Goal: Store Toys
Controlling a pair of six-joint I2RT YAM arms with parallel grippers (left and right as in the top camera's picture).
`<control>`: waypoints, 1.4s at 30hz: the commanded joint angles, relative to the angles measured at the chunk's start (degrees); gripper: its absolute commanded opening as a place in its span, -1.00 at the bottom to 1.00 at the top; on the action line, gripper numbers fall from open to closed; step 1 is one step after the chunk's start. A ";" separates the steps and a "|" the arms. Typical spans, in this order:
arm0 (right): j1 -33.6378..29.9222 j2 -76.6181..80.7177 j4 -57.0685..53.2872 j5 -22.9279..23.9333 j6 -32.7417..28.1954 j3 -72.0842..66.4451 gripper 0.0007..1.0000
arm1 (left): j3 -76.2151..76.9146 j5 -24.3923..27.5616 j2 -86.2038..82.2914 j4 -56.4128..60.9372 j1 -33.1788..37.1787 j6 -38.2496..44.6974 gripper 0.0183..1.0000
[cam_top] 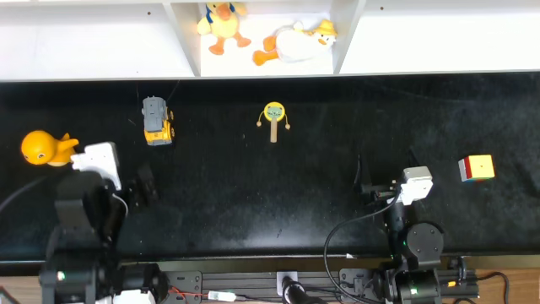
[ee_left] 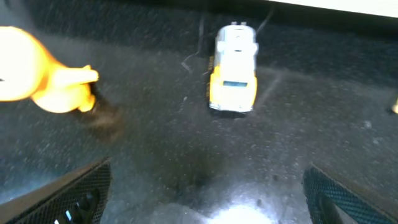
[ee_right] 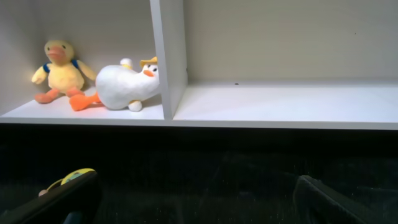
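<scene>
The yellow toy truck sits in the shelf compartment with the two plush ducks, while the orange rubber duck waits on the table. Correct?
No. The top view shows the yellow toy truck on the black table, not in the shelf compartment. The yellow plush duck and white plush duck are there, and the orange rubber duck is on the table.

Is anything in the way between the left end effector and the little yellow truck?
No, nothing visible. Only bare black table lies between the open left end effector and the yellow truck. The orange duck sits off to one side, apart from the truck.
</scene>
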 commanded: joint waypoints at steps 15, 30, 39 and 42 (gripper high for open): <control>-0.33 -0.48 0.28 0.59 0.22 -0.74 0.99 | 2.99 27.54 15.47 9.29 38.80 19.28 0.99; -0.33 -0.48 0.28 0.59 0.22 -0.74 0.99 | 5.14 22.93 27.74 15.65 46.95 32.92 0.99; -0.33 -0.48 0.28 0.59 0.22 -0.74 0.99 | 5.14 22.36 35.69 26.21 46.95 37.62 0.99; -0.33 -0.48 0.28 0.59 0.22 -0.74 0.99 | 5.14 22.34 37.99 27.98 46.93 37.62 1.00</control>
